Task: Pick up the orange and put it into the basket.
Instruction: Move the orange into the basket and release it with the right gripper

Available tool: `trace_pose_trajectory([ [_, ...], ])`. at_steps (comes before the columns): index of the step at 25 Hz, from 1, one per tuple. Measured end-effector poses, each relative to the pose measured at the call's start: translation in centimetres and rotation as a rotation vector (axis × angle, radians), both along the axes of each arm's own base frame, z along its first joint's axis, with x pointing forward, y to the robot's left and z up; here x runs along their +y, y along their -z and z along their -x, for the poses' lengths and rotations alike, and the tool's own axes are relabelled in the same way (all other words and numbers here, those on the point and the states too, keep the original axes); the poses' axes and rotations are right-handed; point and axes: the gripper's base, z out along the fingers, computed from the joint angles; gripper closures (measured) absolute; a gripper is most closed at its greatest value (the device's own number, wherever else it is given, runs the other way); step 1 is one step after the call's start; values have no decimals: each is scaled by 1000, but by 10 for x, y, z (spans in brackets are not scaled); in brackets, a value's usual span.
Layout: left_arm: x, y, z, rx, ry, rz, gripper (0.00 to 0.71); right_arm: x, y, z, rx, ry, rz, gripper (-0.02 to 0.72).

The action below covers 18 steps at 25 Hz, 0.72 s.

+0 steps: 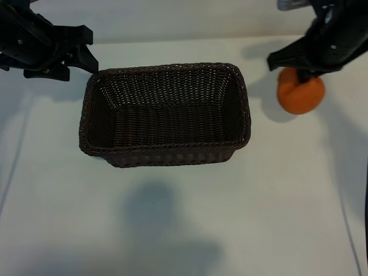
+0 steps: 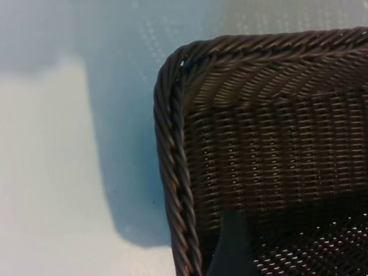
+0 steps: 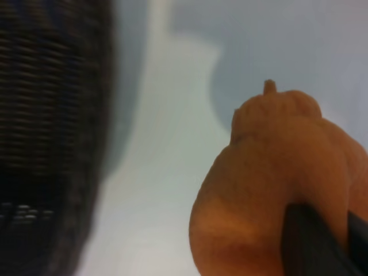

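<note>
Your right gripper [image 1: 300, 73] is clamped narrow on the orange [image 1: 301, 94], which hangs under it at about 2 o'clock in the exterior view, off the table [image 1: 184, 218] judging by the shadow apart from it, and near the basket's [image 1: 165, 112] right end but outside the rim. The basket sits at the centre, empty.

For the carry: take the orange toward 9 o'clock, keeping it higher than the braided rim, and bring it over the middle of the floor, not the sloping wall, before you lower and let go. A low release should stop it rolling or bouncing. The grip looks to be near the top of the fruit, so go gently.

Your left gripper [image 1: 86, 57] is parked at 10 o'clock by the basket's far left corner, jaws wide, holding nothing; leave it there.

The right wrist view alone shows the orange's lumpy skin, its stem nub, and a dark finger [image 3: 313, 244] pressed into it. The left wrist view alone shows that corner's rim close up, with a fingertip [image 2: 230, 247] over the weave. The exterior and right wrist views both show the gap between orange and basket
</note>
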Motion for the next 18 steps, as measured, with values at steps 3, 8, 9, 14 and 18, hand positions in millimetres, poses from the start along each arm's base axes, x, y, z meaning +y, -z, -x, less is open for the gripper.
trace_pose_trajectory([
  [3, 0, 0, 0, 0, 0, 0, 120, 21, -7, 2, -20, -55, -14, 655],
  [8, 0, 0, 0, 0, 0, 0, 120, 62, -15, 13, -52, -167, -28, 655],
  [9, 0, 0, 0, 0, 0, 0, 120, 71, -16, 16, -61, -191, -34, 655],
  [14, 0, 0, 0, 0, 0, 0, 120, 109, -19, 28, -121, -294, -66, 655],
  [18, 0, 0, 0, 0, 0, 0, 120, 130, -8, 28, -139, -354, -71, 655],
])
